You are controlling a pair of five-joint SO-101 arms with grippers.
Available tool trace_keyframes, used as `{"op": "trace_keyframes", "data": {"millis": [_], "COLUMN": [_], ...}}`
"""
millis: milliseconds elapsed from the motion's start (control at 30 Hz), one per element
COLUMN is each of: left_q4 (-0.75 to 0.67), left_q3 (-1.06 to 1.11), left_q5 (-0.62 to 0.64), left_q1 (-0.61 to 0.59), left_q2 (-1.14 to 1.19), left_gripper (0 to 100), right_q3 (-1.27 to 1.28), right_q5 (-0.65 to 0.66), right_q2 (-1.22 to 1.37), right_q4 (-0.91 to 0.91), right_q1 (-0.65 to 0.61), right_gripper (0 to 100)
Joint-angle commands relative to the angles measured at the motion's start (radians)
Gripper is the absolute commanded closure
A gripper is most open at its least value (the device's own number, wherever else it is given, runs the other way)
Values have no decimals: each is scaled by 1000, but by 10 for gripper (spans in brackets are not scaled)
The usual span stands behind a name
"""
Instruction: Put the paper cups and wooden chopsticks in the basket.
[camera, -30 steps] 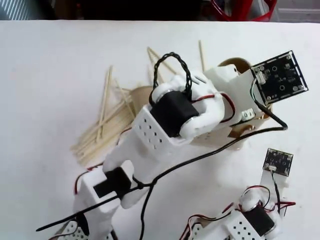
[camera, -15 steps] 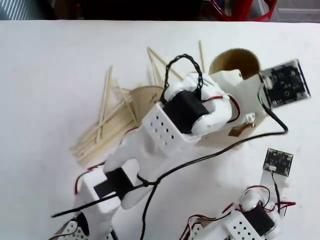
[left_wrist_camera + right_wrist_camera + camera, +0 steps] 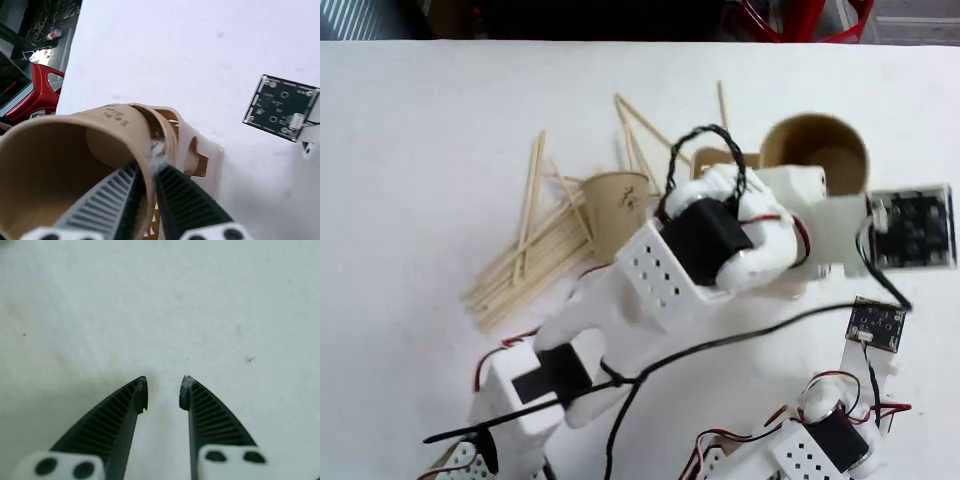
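White table (image 3: 410,110), left claw (image 3: 149,167) tight on a paper cup (image 3: 55,165) with unreadable dark print, right claw (image 3: 163,390) tips apart.

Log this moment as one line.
left hand: shut on paper cup | right hand: open, empty | second cup, chopsticks: on table
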Motion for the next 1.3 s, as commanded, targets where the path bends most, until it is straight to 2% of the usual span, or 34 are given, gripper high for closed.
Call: {"op": "trace_keyframes", "data": {"millis": [0,133,300,533,900,1033,1133,1267], "left_q4": [64,68,31,-46,-103,-74,17,157], "left_q3": [0,2,0,0,-14,-141,-278,-425], "left_q5": [-40,-31,34,37,43,46,58,170], "left_q1": [38,19,-18,-62,-41,-45,-79,-251], "left_q2": [-10,-8,-12,-16,-19,-44,-85,-134], "left_gripper": [977,959,827,851,851,853,854,854], "right_q3": [-5,-5,-5,0,0,0,0,-2], "right_q5": [3,3,3,3,3,3,3,5], "right_q2": [-5,-5,-5,-5,-5,-5,-5,-5], "right_q4": [-18,-18,-18,-18,-19,-19,-19,-19], "right_q1": [-2,-2,-2,-2,-2,-2,-2,-2], "right_gripper": [877,877,878,877,876,876,876,876]}}
